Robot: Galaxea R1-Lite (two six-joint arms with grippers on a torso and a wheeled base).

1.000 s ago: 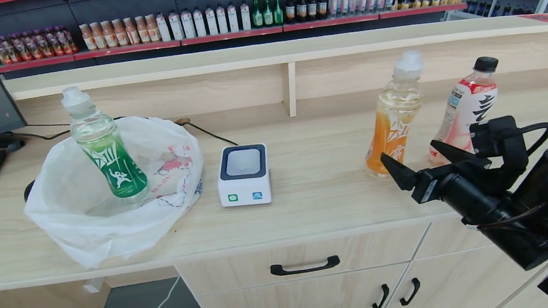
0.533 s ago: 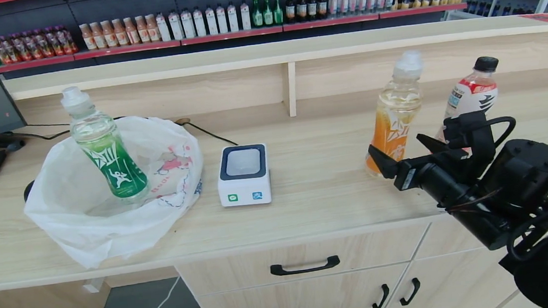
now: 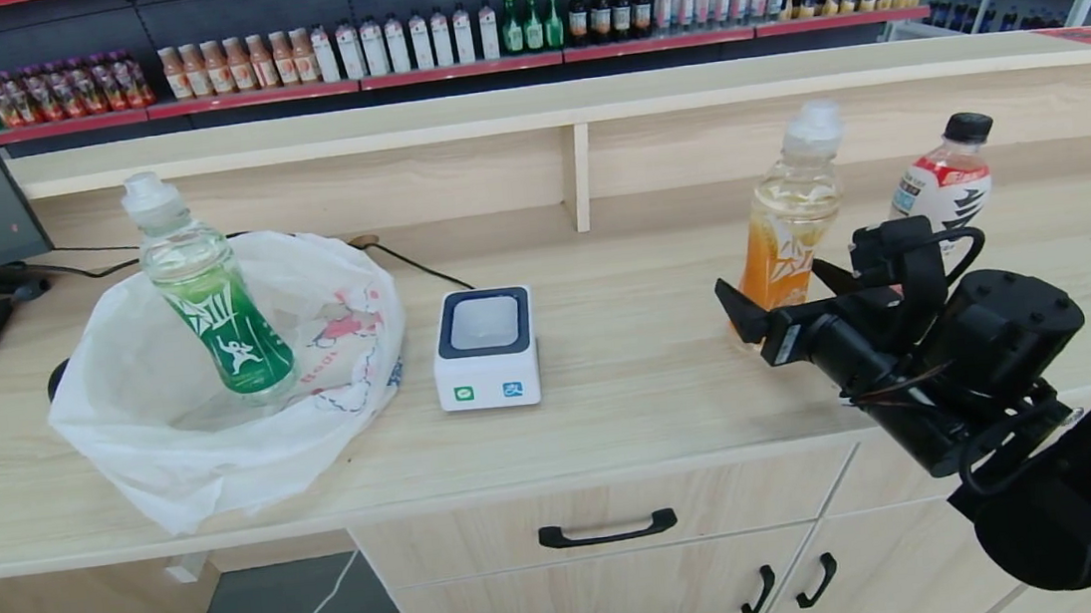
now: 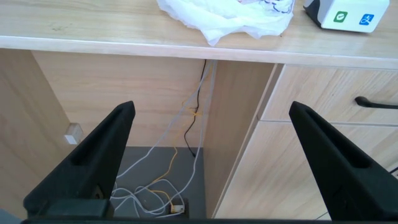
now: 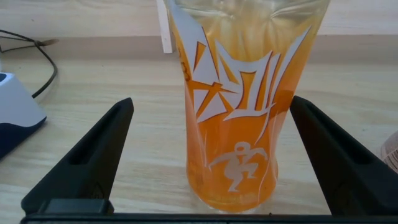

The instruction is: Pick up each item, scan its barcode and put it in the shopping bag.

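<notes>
While right hand (image 3: 771, 283) gapes, orange bottle (image 5: 239, 124) ahead

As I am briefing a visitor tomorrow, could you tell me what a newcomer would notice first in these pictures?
The open right gripper sits at the orange bottle on the right side of the counter, with the bottle between its jaws but not gripped. On the left, a green bottle stands tilted in the white shopping bag, and the white scanner is just right of the bag.
</notes>
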